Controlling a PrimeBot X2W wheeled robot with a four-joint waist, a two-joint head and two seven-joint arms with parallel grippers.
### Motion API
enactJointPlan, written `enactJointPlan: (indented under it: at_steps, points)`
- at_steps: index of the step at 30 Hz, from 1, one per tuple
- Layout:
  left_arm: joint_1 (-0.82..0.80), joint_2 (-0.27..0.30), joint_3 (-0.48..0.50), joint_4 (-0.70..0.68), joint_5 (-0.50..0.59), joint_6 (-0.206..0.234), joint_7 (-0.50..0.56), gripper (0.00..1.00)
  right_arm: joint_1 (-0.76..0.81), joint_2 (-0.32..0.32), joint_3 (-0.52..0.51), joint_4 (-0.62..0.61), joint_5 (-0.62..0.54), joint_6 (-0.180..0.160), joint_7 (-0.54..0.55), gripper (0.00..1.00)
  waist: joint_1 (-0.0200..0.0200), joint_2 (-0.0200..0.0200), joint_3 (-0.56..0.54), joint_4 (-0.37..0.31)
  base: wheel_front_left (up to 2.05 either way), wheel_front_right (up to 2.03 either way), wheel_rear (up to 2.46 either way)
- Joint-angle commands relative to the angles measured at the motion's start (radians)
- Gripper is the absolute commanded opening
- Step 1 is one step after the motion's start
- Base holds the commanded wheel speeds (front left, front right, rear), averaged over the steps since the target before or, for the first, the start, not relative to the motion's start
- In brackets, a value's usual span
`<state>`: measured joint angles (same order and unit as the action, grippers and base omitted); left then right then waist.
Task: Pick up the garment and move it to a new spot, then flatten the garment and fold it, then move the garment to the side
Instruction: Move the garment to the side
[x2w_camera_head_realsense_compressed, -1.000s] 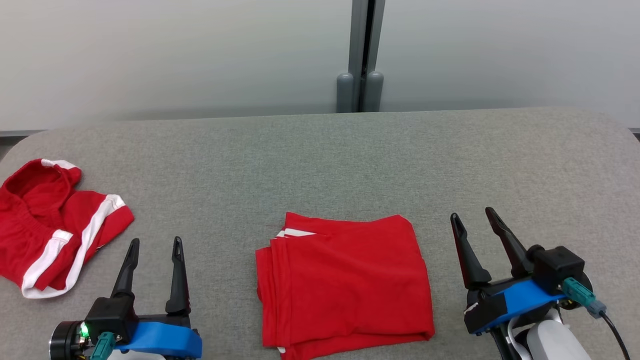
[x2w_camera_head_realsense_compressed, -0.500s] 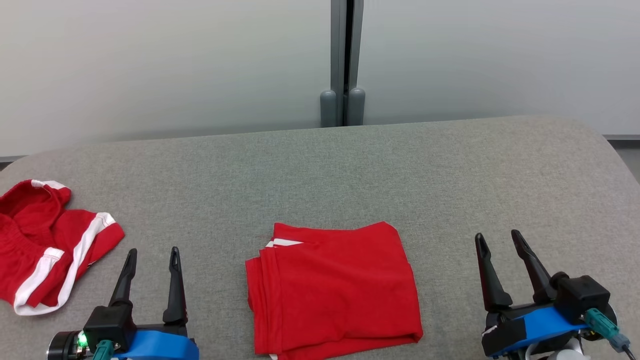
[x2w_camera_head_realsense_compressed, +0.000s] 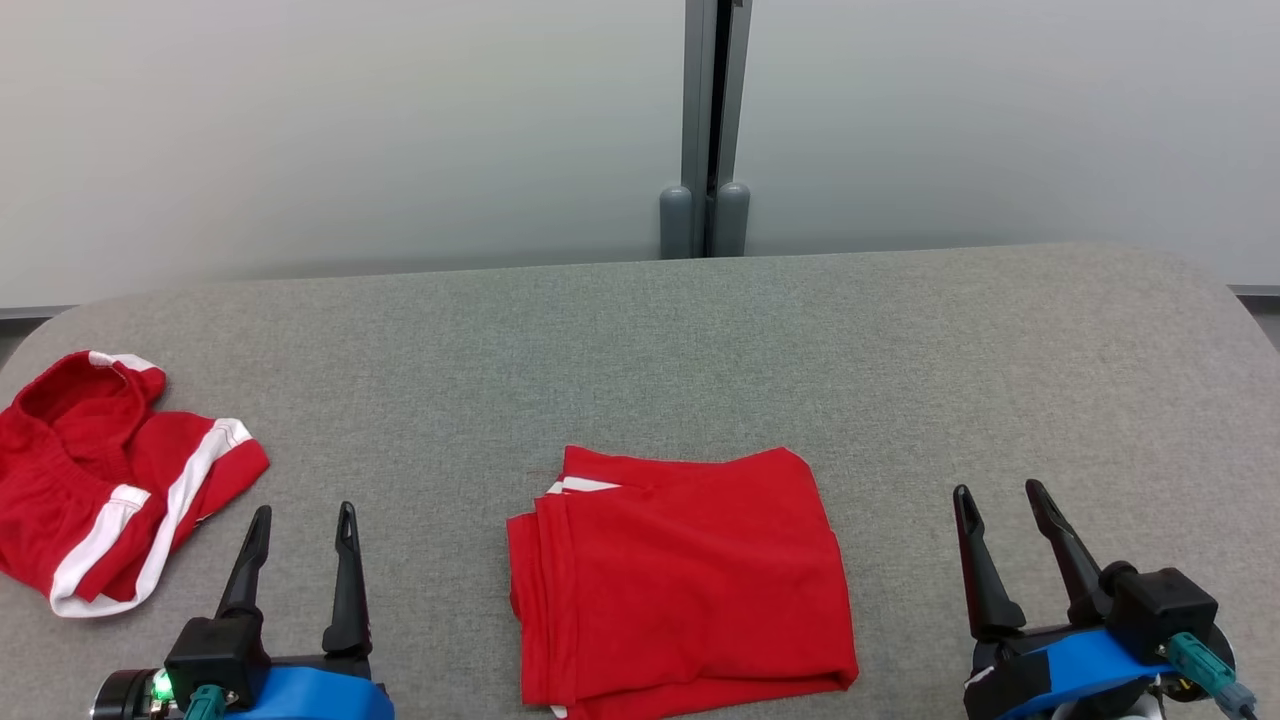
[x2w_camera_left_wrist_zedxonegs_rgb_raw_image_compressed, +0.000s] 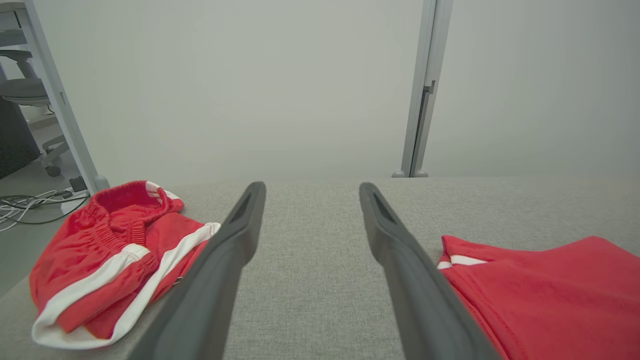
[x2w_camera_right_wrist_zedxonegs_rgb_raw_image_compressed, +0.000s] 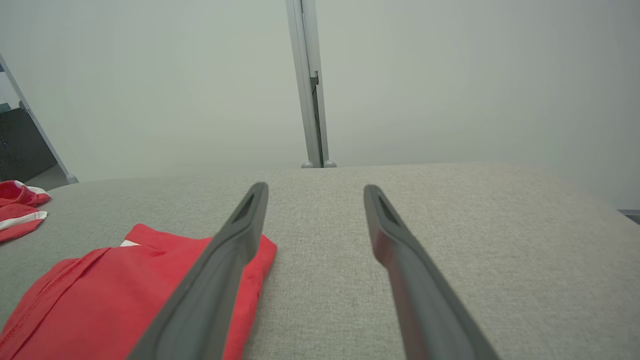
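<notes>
A red garment (x2w_camera_head_realsense_compressed: 680, 580) lies folded into a neat rectangle at the front middle of the grey table, a white stripe showing at its far left corner. A second red garment (x2w_camera_head_realsense_compressed: 110, 480) with white stripes lies crumpled at the table's left end. My left gripper (x2w_camera_head_realsense_compressed: 303, 513) stands open between the two, touching neither. The left wrist view has the crumpled garment (x2w_camera_left_wrist_zedxonegs_rgb_raw_image_compressed: 115, 250) to the left of its fingers and the folded one (x2w_camera_left_wrist_zedxonegs_rgb_raw_image_compressed: 550, 285) to the right. My right gripper (x2w_camera_head_realsense_compressed: 998, 490) stands open, right of the folded garment (x2w_camera_right_wrist_zedxonegs_rgb_raw_image_compressed: 125, 290), over bare cloth.
The grey fabric table (x2w_camera_head_realsense_compressed: 640, 350) has rounded corners and ends at a pale wall with a grey post (x2w_camera_head_realsense_compressed: 705, 130). Off the table's left end are floor cables (x2w_camera_left_wrist_zedxonegs_rgb_raw_image_compressed: 25, 205) and a chair base (x2w_camera_left_wrist_zedxonegs_rgb_raw_image_compressed: 47, 160).
The head camera has shifted, so the whole picture moved. My right gripper has drawn a little to the right, away from the folded garment. Both garments lie as before.
</notes>
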<state>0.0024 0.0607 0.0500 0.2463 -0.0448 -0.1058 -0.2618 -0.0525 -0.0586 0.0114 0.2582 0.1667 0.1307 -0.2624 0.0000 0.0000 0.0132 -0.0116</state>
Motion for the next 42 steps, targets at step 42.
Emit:
enactJointPlan:
  at_steps: [42]
  points:
    - [-0.07,-0.002,-0.015,-0.005,-0.016,0.001,-0.004,1.0,-0.325,0.005,0.173,0.573,-0.015,0.0,0.005,1.0,0.0,0.0,0.108,0.091,0.0,0.0,0.0]
